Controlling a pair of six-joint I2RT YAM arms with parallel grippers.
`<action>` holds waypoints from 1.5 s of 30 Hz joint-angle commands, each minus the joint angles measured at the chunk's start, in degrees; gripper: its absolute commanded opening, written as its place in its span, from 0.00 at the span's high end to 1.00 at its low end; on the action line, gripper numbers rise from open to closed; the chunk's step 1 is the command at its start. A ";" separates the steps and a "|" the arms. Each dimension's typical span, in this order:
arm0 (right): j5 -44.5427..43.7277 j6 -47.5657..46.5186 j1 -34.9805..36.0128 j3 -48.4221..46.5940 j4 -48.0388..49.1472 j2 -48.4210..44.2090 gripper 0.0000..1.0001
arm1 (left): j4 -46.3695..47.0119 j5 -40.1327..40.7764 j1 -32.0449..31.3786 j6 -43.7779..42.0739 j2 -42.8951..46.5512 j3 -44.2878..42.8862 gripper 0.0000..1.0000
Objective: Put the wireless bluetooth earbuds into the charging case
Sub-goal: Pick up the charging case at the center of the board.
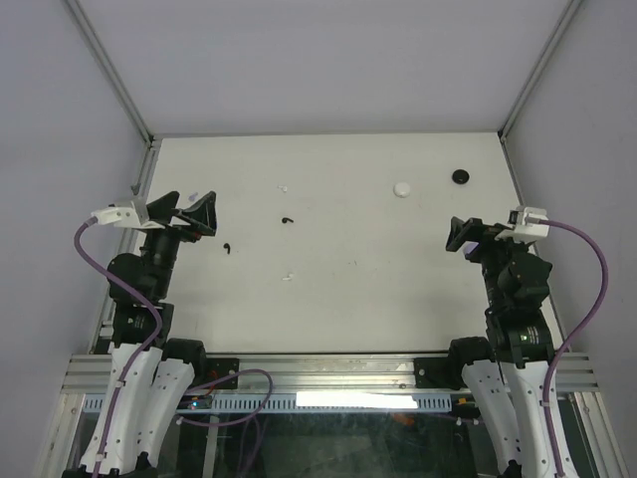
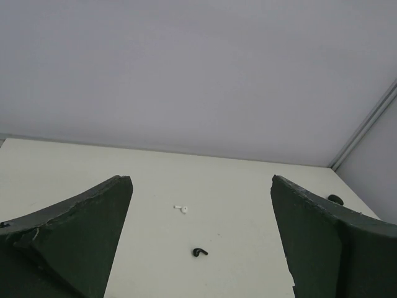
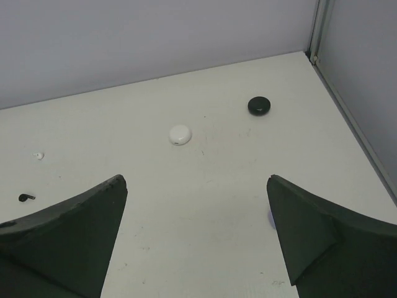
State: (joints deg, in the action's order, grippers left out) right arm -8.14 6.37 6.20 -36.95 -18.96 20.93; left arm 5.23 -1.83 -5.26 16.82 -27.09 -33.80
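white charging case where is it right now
In the top view the white charging case lies toward the far right of the table, just left of the black case, beyond the right end effector.

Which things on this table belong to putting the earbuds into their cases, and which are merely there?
Belong to the job:
- black earbud
- second black earbud
- white earbud
- second white earbud
- white case
- black case

Merely there:
- purple cable
- metal rail at the near edge
- grey wall
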 commanded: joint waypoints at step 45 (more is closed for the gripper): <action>-4.09 23.00 -16.12 -8.06 -11.99 40.14 0.02 | -7.39 2.03 -6.45 0.77 -2.31 -0.06 0.01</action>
State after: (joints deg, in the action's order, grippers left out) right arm -13.87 26.63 -4.99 -45.67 -37.10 58.52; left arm -4.05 -1.41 -11.29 17.63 -29.52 -34.59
